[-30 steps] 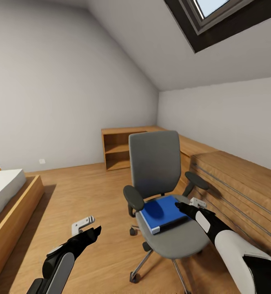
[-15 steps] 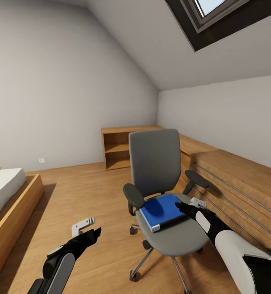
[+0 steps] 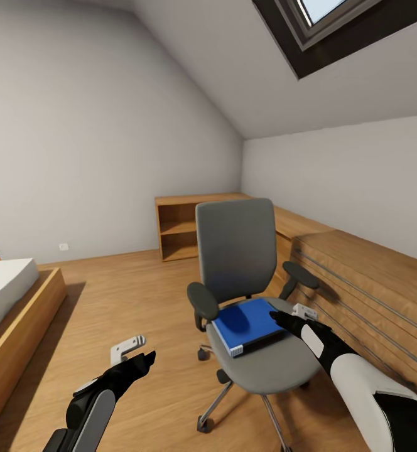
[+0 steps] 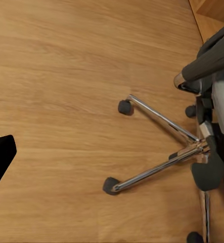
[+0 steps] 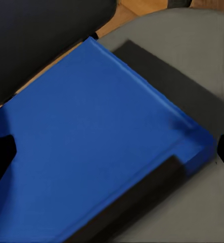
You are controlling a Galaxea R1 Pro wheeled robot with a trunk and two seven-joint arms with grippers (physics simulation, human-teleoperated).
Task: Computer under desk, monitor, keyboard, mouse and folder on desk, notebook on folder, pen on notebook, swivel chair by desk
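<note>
The grey swivel chair (image 3: 237, 251) stands mid-room on its chrome star base (image 4: 162, 169). A bright-blue folder (image 3: 246, 325) lies flat on its seat. My right gripper (image 3: 275, 316) hovers at the folder's right edge, just above the seat. In the right wrist view the folder (image 5: 91, 142) lies close below, and the right gripper (image 5: 112, 152) is open with its fingertips spread wide over it. My left gripper (image 3: 146, 360) hangs over the wooden floor left of the chair, open and holding nothing; one dark fingertip (image 4: 0, 157) shows. The desk, monitor, keyboard, mouse, computer, notebook and pen are out of view.
A low wooden shelf unit (image 3: 180, 229) stands against the far wall behind the chair. A long wooden drawer chest (image 3: 359, 276) runs along the right wall close to the chair. A bed in a wooden frame (image 3: 14, 301) lies at the left. A sloped ceiling holds a skylight (image 3: 334, 25).
The whole picture has shifted slightly, so the chair and folder sit a little further left. Both arms hold their places.
</note>
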